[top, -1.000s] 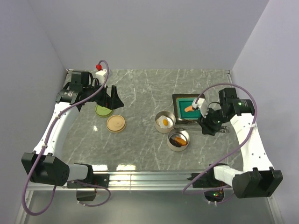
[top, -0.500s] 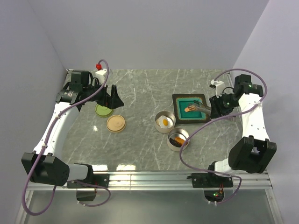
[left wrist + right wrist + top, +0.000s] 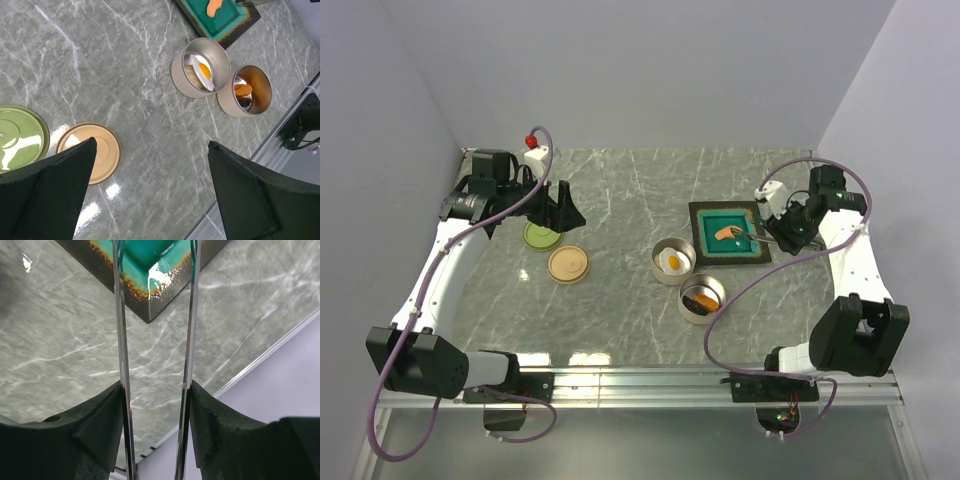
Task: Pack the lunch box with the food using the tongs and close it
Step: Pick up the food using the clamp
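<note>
My right gripper (image 3: 785,230) is shut on the tongs (image 3: 757,238), which point left over the teal tray (image 3: 708,250). In the right wrist view the two silver tongs arms (image 3: 120,340) stand apart between my fingers (image 3: 100,425), their tips out of frame over the tray (image 3: 150,265). An orange food piece (image 3: 725,232) lies on the tray just left of the tongs' tips. One round lunch box tin (image 3: 672,262) holds the fried egg (image 3: 202,71). The other tin (image 3: 702,298) holds brown and orange pieces (image 3: 243,90). My left gripper (image 3: 555,210) hangs open and empty at the far left.
A green lid (image 3: 540,236) and a tan lid (image 3: 568,265) lie flat on the marble under my left gripper (image 3: 152,143). The table's metal front rail (image 3: 640,378) runs along the near edge. Walls close in on both sides.
The right arm swung back and to the right, and the tongs now reach left over the tray. The tongs' arms have spread slightly. The left arm has not moved.
</note>
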Controlling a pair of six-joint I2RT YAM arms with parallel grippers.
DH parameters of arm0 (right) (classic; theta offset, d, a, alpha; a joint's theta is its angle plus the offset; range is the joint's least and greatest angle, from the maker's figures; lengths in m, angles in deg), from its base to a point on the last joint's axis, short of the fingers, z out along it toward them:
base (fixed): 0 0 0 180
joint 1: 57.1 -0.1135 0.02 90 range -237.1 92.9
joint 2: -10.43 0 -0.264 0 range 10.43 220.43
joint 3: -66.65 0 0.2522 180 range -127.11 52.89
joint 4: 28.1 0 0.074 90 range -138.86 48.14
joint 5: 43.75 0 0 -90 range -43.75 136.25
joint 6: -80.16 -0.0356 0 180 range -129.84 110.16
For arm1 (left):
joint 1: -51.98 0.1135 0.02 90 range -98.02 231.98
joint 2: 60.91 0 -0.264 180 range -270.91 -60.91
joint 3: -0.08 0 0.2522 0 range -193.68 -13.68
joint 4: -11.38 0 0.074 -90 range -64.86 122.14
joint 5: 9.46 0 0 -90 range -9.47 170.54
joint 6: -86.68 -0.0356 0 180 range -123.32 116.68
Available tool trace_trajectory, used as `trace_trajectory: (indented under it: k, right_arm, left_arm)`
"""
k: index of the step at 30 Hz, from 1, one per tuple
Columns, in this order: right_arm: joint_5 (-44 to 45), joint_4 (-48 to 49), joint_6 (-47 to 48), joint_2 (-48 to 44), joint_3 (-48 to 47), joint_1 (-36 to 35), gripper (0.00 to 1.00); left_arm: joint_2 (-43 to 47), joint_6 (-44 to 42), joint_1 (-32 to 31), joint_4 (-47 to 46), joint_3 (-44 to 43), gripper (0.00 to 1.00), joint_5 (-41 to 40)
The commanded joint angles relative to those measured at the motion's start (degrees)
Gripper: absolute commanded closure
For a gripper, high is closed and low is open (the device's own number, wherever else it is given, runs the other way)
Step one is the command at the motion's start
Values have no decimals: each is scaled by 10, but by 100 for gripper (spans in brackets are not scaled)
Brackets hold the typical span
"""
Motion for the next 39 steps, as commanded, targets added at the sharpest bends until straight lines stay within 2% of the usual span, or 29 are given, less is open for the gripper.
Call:
trace_trajectory:
  k: [1,14,27,33,39]
  right_arm:
    - [17,42,52,4,-4,-15,43]
    - [-17,2,91,112,-83,-19,41]
    - [-34,-90,107,220,-165,-18,42]
    - [-28,-102,99,240,-177,-17,49]
    - [-24,-104,95,214,-161,-14,59]
  left_arm:
    - [-3,-3,2,-14,0,1,15]
    - [-13,-7,2,-10,-1,1,9]
    - [-20,-7,2,-6,-7,1,6]
    - [-22,-6,2,-5,-8,0,4]
    - [-23,-4,2,-7,-10,0,8]
